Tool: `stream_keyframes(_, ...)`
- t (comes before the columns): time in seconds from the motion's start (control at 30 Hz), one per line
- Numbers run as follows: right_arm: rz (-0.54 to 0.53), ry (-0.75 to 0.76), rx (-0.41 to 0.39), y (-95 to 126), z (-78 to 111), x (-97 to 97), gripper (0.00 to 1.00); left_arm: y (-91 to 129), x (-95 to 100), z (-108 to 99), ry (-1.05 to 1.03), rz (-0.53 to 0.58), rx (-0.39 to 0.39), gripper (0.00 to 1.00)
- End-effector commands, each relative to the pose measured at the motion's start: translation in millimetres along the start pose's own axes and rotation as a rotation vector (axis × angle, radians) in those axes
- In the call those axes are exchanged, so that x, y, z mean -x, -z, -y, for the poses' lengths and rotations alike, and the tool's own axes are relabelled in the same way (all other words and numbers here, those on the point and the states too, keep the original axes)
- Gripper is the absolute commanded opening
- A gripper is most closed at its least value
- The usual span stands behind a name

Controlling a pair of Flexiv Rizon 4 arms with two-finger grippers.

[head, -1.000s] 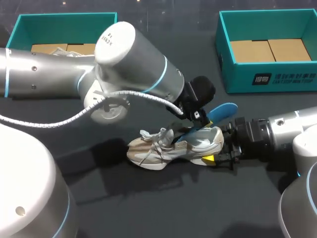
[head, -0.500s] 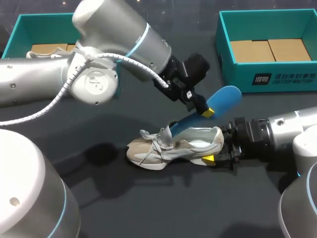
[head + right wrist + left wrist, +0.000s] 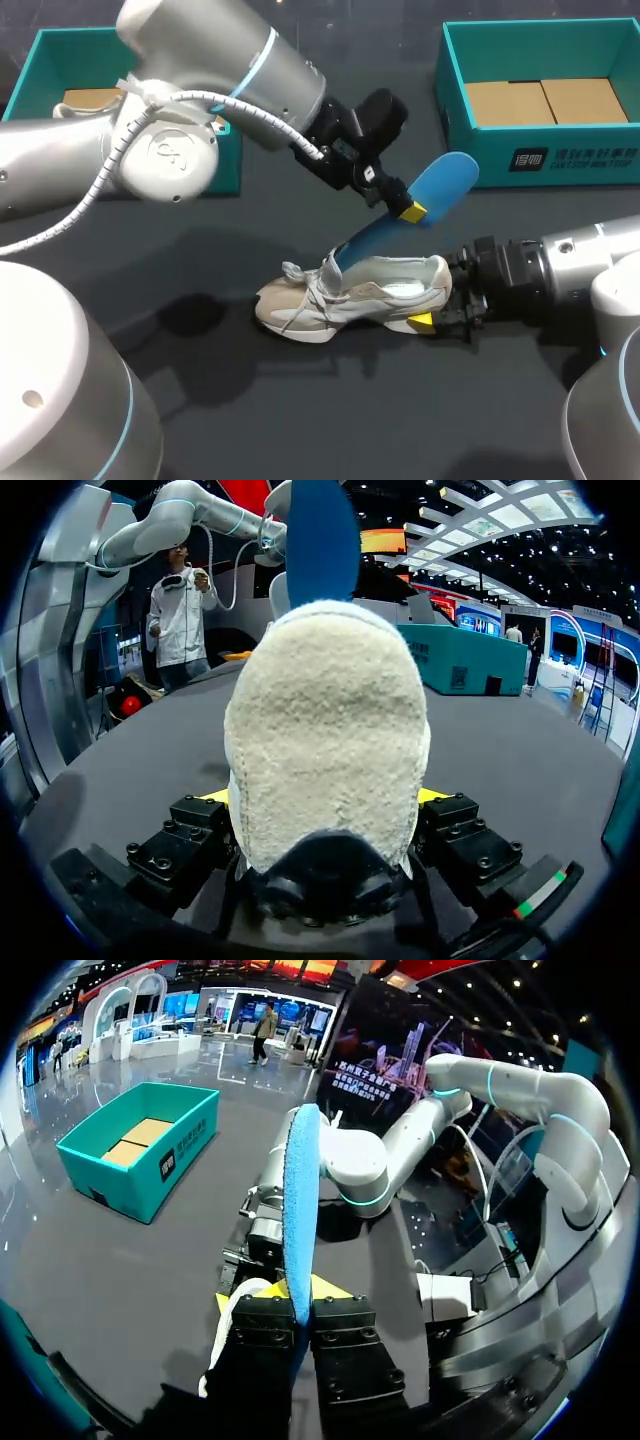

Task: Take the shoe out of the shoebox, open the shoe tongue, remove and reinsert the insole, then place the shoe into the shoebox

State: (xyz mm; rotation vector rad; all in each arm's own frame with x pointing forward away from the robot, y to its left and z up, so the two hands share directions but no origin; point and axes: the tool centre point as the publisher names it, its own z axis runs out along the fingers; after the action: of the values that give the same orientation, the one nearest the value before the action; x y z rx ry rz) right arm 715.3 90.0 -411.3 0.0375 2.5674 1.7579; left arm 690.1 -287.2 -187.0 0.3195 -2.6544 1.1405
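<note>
Shoe: one pale sneaker, beige and white, standing on its sole on the dark table at the lower middle of the frame, toe to the left. It is outside both boxes. The laces are loose, and the tongue stands up at the front of the opening.

Insole: blue, slanting up and to the right from the shoe's opening. Its lower tip sits at the opening beside the tongue. Whether it has cleared the collar cannot be told.

Left gripper: comes in from the upper left, clenched on the insole's middle. The left wrist view shows the insole edge-on between both fingers.

Right gripper: enters from the right edge, clamped on the heel. The right wrist view shows the fleecy heel back with one finger at each side.

Left shoebox: teal, open, upper left of the frame.

Right shoebox: teal, open, upper right of the frame, cardboard on its floor.

Step in hand, as judged: insole removal, nearly complete.

Handling notes:
- Draw along the insole's own slant so the tip slides out without snagging the tongue or laces.
- Hold the heel clamp firm so the shoe neither lifts nor tips.
- Pinch without creasing, since the insole must go back in flat, toe first, along the same line.
</note>
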Motion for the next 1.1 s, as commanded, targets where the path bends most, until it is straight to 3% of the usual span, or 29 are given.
stream_keyframes(0.03, 0.000, -0.001, -0.005, 0, 1.6, 0.8, 0.00, 42, -18.3, -17, 0.014, 0.015, -0.086, 0.00)
stream_keyframes(0.23, 0.000, -0.001, -0.005, 0, 1.6, 0.8, 0.00, 99, -39.8, -19, 0.114, -0.072, -0.176, 0.00)
stream_keyframes(0.8, 0.000, -0.001, -0.005, 0, 1.6, 0.8, 0.00, 99, -39.8, -19, 0.114, -0.072, -0.176, 0.00)
stream_keyframes(1.1, 0.000, -0.001, -0.005, 0, 1.6, 0.8, 0.00, 143, -90.2, 17, 0.090, -0.216, -0.443, 0.00)
